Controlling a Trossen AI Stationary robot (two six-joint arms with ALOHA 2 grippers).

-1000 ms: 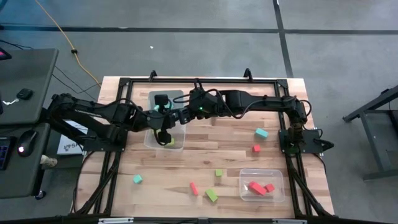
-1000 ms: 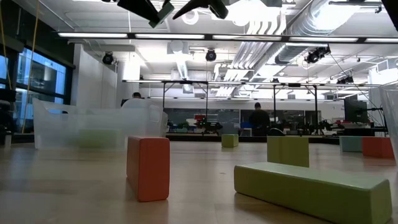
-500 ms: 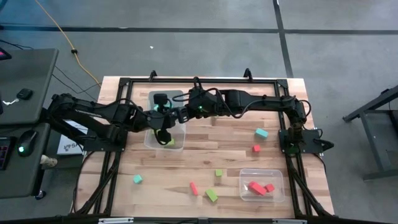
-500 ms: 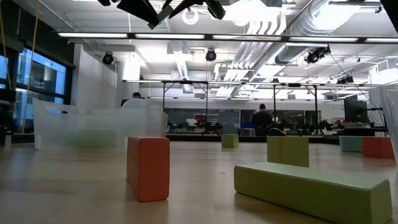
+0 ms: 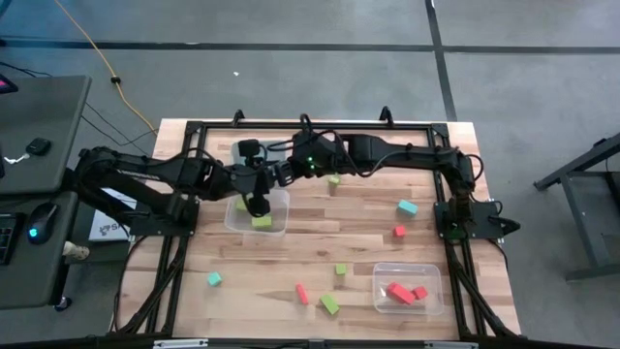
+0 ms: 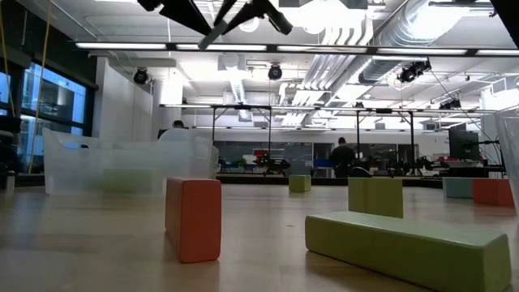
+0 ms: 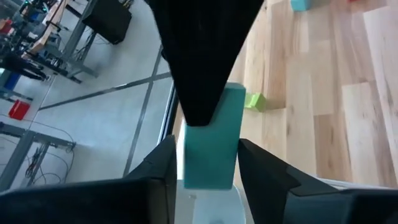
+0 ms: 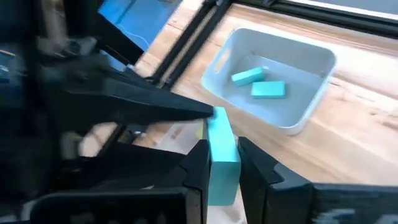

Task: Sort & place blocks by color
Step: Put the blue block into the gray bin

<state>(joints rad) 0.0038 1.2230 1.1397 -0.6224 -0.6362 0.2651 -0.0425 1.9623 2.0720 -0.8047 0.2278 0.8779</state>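
Note:
My two grippers meet in mid-air over the clear bins at the table's far left. A cyan bar block (image 8: 221, 140) is in my right gripper (image 8: 222, 167), which is shut on it and reaches in from the right (image 5: 278, 174). My left gripper (image 7: 208, 168) comes from the left (image 5: 258, 184). Its fingers stand open close on either side of the same block's other end (image 7: 211, 155). Below them, one bin (image 5: 279, 215) holds two lime green blocks (image 5: 262, 222). The bin beyond (image 8: 311, 59) holds two cyan blocks (image 8: 267, 89). My right gripper pinches the cyan bar's near end (image 8: 221, 171) between its two fingers. The bar runs on lengthwise past the fingertips, toward my left gripper. The fingers slant down from the table's right side. The bar is lifted clear, above the bins.
A third bin (image 5: 431, 276) near the right front holds red blocks (image 5: 402, 292). Loose on the wood lie green blocks (image 5: 333, 179) (image 5: 340, 269) (image 5: 330, 304), cyan blocks (image 5: 407, 206) (image 5: 214, 279) and red blocks (image 5: 398, 231) (image 5: 302, 294). A black frame (image 5: 310, 126) borders the table.
Both grippers have stayed together over the far-left bins with the cyan bar between them. My right arm has swung slightly toward the far edge, and a lime green block that it covered now shows on the wood.

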